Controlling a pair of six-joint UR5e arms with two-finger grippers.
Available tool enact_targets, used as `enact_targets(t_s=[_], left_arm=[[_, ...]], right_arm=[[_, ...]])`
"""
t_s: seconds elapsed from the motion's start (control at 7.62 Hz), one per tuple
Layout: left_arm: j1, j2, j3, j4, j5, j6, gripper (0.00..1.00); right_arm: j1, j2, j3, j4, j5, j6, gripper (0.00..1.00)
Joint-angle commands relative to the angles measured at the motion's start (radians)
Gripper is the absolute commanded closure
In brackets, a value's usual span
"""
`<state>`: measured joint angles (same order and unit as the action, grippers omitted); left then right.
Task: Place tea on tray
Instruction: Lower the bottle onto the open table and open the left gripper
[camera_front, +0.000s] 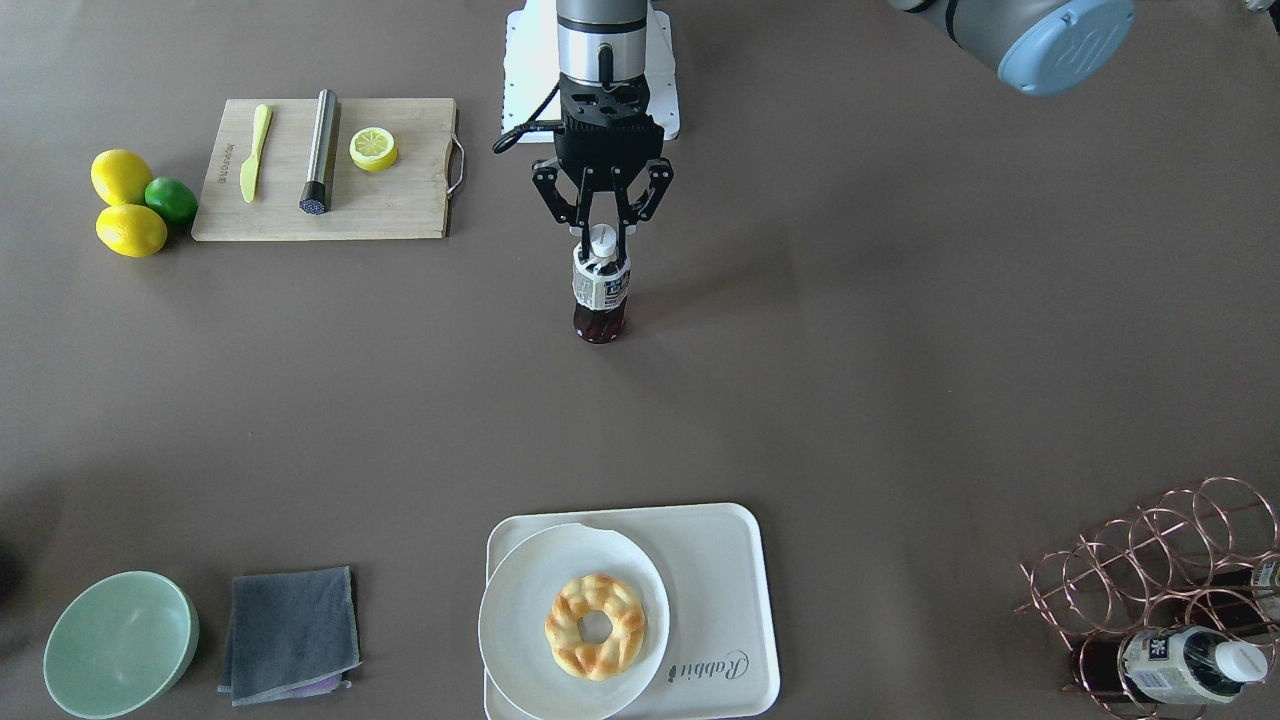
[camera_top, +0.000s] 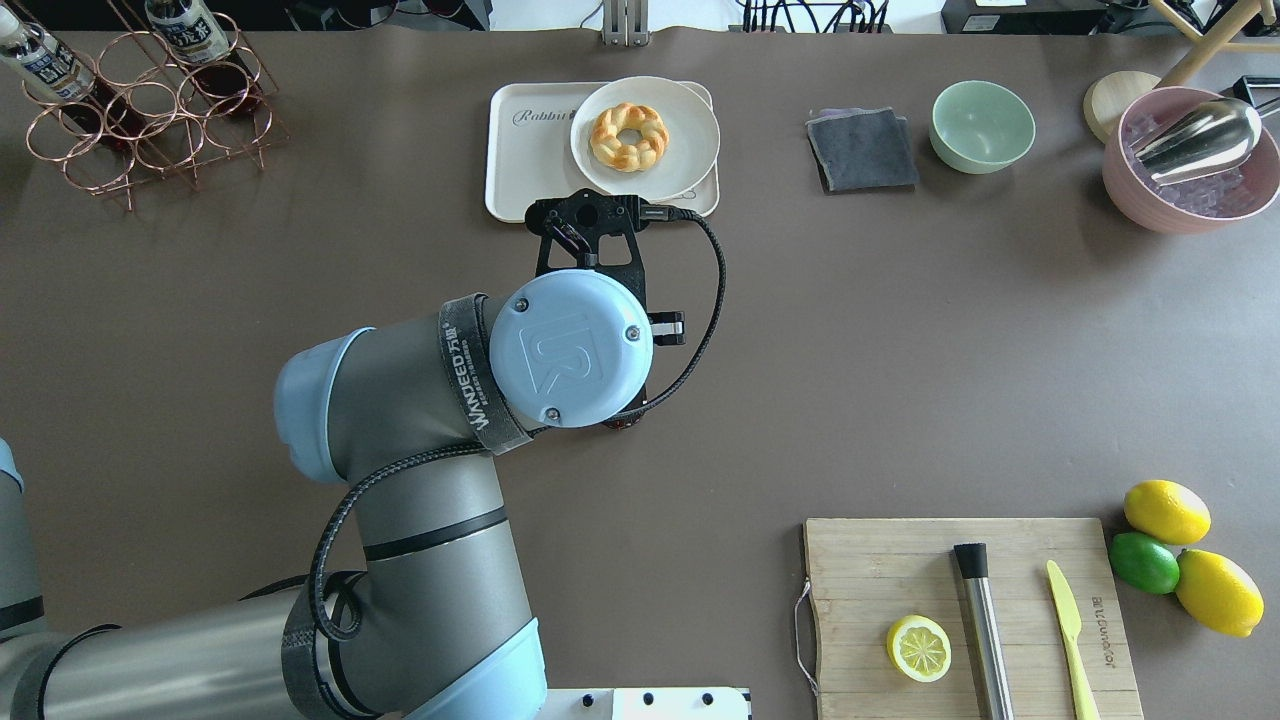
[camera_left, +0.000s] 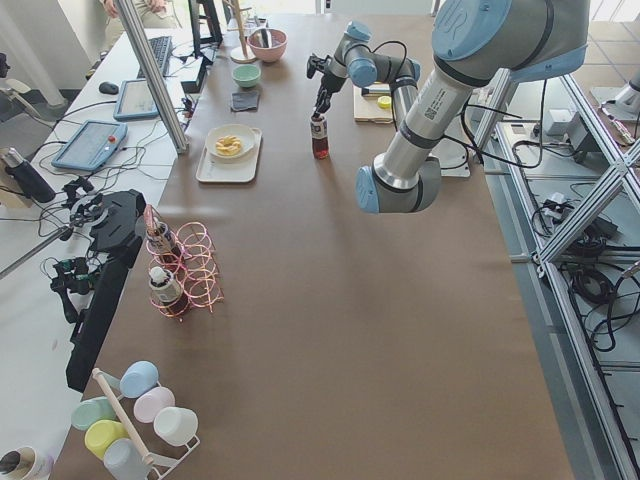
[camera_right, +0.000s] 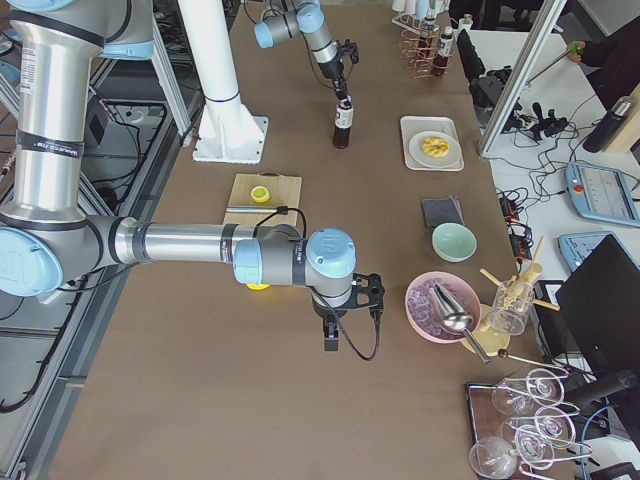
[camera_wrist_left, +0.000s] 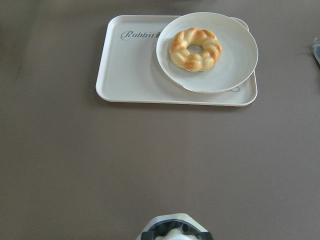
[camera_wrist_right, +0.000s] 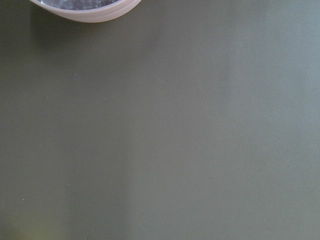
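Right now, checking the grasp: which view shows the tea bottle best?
Exterior front-facing: the tea bottle shows whole, with the left tool at its cap. Overhead, the arm hides nearly all; the left wrist catches only the cap; side views show it tiny.

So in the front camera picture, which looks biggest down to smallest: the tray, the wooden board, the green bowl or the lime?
1. tray
2. wooden board, not far behind the tray
3. green bowl
4. lime, easily the smallest

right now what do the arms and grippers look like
The left arm and right arm are silver-grey tubes with pale blue joint caps. The left shows a UR logo, a black WANDEED strap and a black cable. The left gripper is a black two-finger linkage; the right gripper is black too.
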<state>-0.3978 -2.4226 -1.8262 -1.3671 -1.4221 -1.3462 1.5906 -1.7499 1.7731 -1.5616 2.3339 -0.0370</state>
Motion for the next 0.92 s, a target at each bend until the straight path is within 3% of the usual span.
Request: enact_targets(t_s=[0.0, 0.52, 0.79], left_arm=[[-0.001, 0.005, -0.001, -0.012, 0.008, 0.005, 0.02], [-0.041, 0.007, -0.069, 0.002, -0.003, 0.068, 0.02], [-0.152, 0.112, -0.164, 0.039, -0.119, 0.184, 0.02]], right_arm=[[0.0, 0.001, 0.0, 0.0, 0.001, 0.0, 0.0], [0.002, 0.01, 0.011, -0.024, 0.036, 0.0, 0.0], [-0.001, 0.077, 0.049, -0.12, 0.044, 0.005, 0.0]])
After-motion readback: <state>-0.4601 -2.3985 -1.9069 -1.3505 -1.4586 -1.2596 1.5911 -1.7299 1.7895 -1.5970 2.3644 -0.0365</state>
